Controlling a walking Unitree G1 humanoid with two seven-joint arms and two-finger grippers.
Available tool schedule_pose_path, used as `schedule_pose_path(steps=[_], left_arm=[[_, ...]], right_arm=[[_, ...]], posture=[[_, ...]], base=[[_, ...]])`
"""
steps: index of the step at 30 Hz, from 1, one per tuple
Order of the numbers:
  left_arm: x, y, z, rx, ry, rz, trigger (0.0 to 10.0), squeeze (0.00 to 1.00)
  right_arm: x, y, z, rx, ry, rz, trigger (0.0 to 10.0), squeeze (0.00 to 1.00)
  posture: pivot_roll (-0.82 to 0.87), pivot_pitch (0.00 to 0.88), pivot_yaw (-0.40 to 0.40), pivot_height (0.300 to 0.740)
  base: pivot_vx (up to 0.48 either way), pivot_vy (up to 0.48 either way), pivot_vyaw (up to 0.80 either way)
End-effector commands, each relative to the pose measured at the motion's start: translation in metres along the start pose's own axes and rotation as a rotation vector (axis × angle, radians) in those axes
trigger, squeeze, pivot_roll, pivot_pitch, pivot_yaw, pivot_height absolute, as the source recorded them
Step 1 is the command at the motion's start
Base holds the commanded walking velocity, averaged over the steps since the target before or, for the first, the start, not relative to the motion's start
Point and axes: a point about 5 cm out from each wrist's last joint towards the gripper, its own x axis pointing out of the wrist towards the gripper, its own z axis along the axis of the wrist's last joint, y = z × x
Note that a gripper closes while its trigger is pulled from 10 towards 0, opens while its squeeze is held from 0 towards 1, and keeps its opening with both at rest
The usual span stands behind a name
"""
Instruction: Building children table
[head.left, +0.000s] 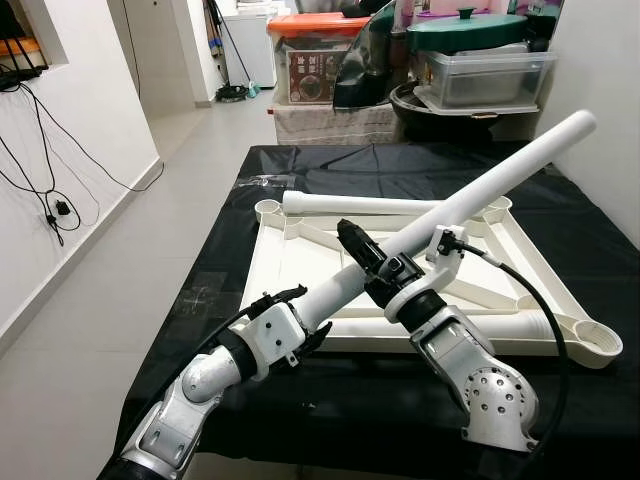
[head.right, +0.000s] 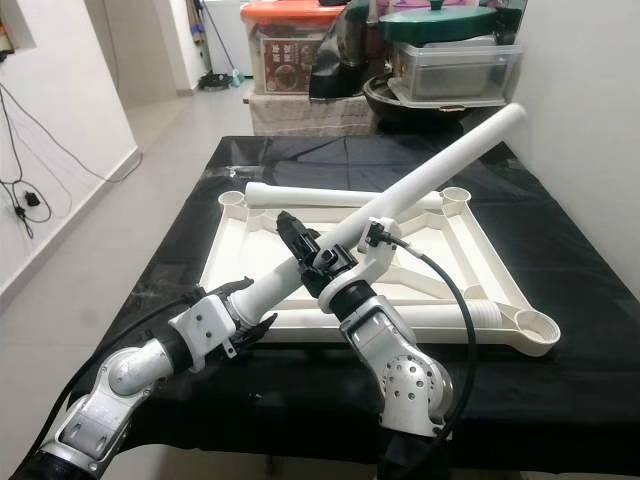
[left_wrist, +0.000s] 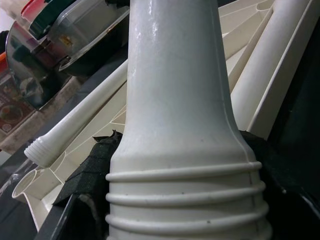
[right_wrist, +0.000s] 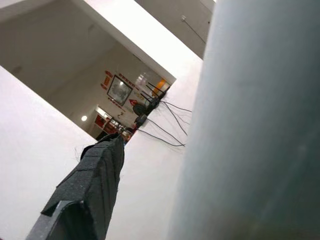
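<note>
A white table top (head.left: 275, 270) lies upside down on a black-covered table (head.left: 210, 290). My left gripper (head.left: 300, 322) is shut on the threaded lower end of a long white leg (head.left: 480, 190), which slants up across the frame toward the far right. In the left wrist view black pads (left_wrist: 95, 165) press both sides of the leg's threaded end (left_wrist: 185, 200). My right gripper (head.left: 362, 250) is at the leg's middle. In the right wrist view one finger (right_wrist: 95, 185) stands apart from the leg (right_wrist: 260, 125), and the other finger is hidden.
A second white leg (head.left: 350, 205) lies across the frame's far side and a third leg (head.left: 480, 328) along its near side. A round corner socket (head.left: 600, 343) sits at the near right. Storage boxes and pots (head.left: 470, 70) stand behind the table. Cables (head.left: 50, 200) hang on the left wall.
</note>
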Motion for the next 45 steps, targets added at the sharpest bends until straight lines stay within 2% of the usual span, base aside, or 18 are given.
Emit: schedule_pose_path(steps=[1, 9, 10, 11, 22, 29, 30, 31, 32, 37, 44, 45], left_arm=[[0.002, -0.01, -0.001, 0.016, -0.001, -0.058, 10.0, 0.0], [0.003, -0.011, -0.001, 0.017, -0.005, -0.058, 10.0, 0.0], [0.004, -0.01, 0.0, 0.019, -0.006, -0.058, 10.0, 0.0], [0.005, -0.009, 0.0, 0.018, -0.008, -0.056, 10.0, 0.0], [0.007, -0.009, 0.0, 0.011, -0.012, -0.052, 10.0, 0.0], [0.007, -0.01, -0.003, -0.039, 0.015, -0.042, 10.0, 0.0], [0.006, -0.01, -0.005, -0.071, 0.028, -0.03, 10.0, 0.85], [0.006, -0.01, -0.005, -0.071, 0.028, -0.03, 10.0, 0.85], [0.006, -0.009, -0.007, -0.092, 0.036, -0.022, 10.0, 1.0], [0.003, -0.007, -0.013, -0.127, 0.065, -0.022, 10.0, 1.0], [-0.002, -0.004, -0.022, -0.068, 0.127, -0.024, 10.0, 1.0], [-0.003, 0.0, -0.024, -0.084, 0.138, -0.003, 10.0, 0.0]], right_arm=[[0.01, 0.014, -0.004, -0.019, 0.02, 0.054, 10.0, 0.0], [0.011, 0.018, -0.007, -0.025, 0.028, 0.063, 10.0, 0.0], [0.011, 0.019, -0.008, -0.025, 0.029, 0.067, 7.7, 0.0], [0.011, 0.02, -0.009, -0.024, 0.028, 0.07, 0.0, 0.0], [0.016, 0.021, -0.007, -0.021, 0.006, 0.065, 0.0, 0.0], [0.017, 0.021, -0.004, -0.019, -0.01, 0.059, 0.0, 0.0], [0.017, 0.021, -0.002, -0.018, -0.017, 0.06, 0.0, 0.0], [0.017, 0.021, -0.002, -0.018, -0.017, 0.06, 0.0, 0.0], [0.018, 0.021, -0.001, -0.018, -0.022, 0.06, 0.0, 0.0], [0.019, 0.022, 0.003, -0.016, -0.037, 0.066, 0.0, 0.0], [0.019, 0.022, 0.006, -0.02, -0.046, 0.069, 0.0, 0.0], [0.019, 0.022, 0.008, -0.023, -0.053, 0.068, 0.0, 0.0]], posture=[[0.13, 0.0, 0.001, 0.74], [0.12, 0.0, 0.003, 0.74], [0.12, 0.0, 0.004, 0.74], [0.12, 0.0, 0.005, 0.74], [0.12, 0.0, 0.005, 0.74], [0.12, 0.0, 0.004, 0.74], [0.12, 0.0, 0.005, 0.74], [0.12, 0.0, 0.005, 0.74], [0.12, 0.0, 0.005, 0.74], [0.12, 0.0, 0.004, 0.74], [0.13, 0.0, 0.005, 0.74], [0.13, 0.0, 0.007, 0.74]], base=[[0.0, 0.0, 0.0], [0.0, 0.0, 0.0], [0.0, 0.0, 0.0], [0.0, 0.0, 0.0], [0.0, 0.0, 0.0], [0.0, 0.0, 0.0], [0.0, 0.0, 0.0], [0.0, 0.0, 0.0], [0.0, 0.0, 0.0], [0.0, 0.0, 0.0], [0.0, 0.0, 0.0], [0.0, 0.0, 0.0]])
